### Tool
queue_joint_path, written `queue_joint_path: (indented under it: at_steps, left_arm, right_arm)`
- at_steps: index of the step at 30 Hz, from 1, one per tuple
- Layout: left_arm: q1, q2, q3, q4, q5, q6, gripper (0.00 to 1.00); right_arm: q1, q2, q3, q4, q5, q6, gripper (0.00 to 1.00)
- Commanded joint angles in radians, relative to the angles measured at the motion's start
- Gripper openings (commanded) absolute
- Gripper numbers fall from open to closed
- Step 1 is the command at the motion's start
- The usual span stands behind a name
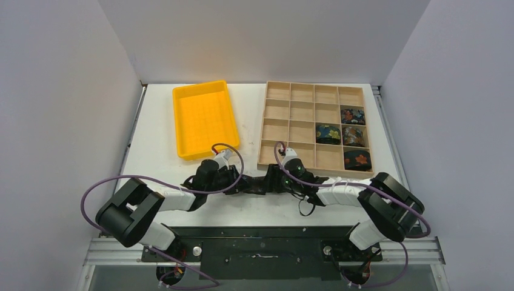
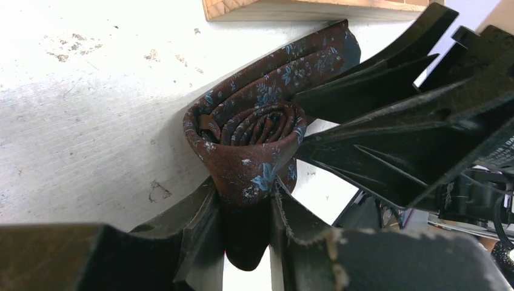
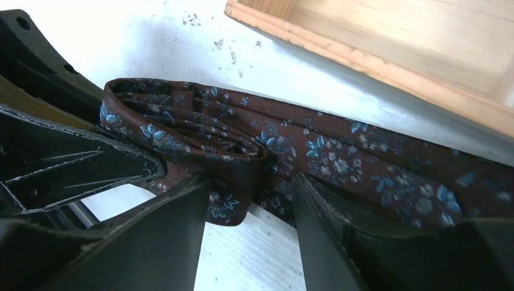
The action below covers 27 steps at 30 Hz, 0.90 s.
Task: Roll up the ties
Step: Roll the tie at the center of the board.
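Note:
A dark red tie with small blue flowers [image 2: 254,121] lies on the white table just in front of the wooden tray, partly wound into a coil [image 3: 200,130], its tail [image 3: 394,170] running off to the right. My left gripper [image 2: 245,194] is shut on the coil's near edge, pinching the fabric between its fingers. My right gripper [image 3: 250,179] faces it from the other side, open, its fingers straddling the coil. In the top view both grippers [image 1: 248,183] [image 1: 273,180] meet at the table's middle. Several rolled floral ties [image 1: 353,115] [image 1: 328,133] [image 1: 357,159] sit in the tray's right-hand cells.
The wooden tray [image 1: 260,162] with many cells stands at the back right; its front wall [image 3: 363,60] is close behind the tie. A yellow plastic bin [image 1: 182,151] stands at the back left. White walls enclose the table.

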Motion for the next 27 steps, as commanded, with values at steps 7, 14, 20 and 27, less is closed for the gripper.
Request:
queue_joint_path:
  at_steps: [7,14,20,27]
  left_arm:
    - [-0.041,-0.064,0.117,-0.265,-0.091,0.057,0.0]
    - [-0.098,-0.064,0.264,-0.586,-0.245,0.114,0.0]
    - [-0.115,-0.077,0.326,-0.729,-0.317,0.123,0.0]
    - [-0.118,-0.091,0.374,-0.809,-0.392,0.11,0.0]
  right_arm:
    - [-0.046,-0.248,-0.033,-0.204,0.28,-0.047,0.49]
    - [-0.088,-0.187,-0.097,-0.204,0.339,-0.042,0.38]
    - [-0.071,-0.242,-0.17,-0.218,0.36,0.021,0.32]
    - [0.007,-0.298,-0.262,-0.234,0.357,0.103,0.3]
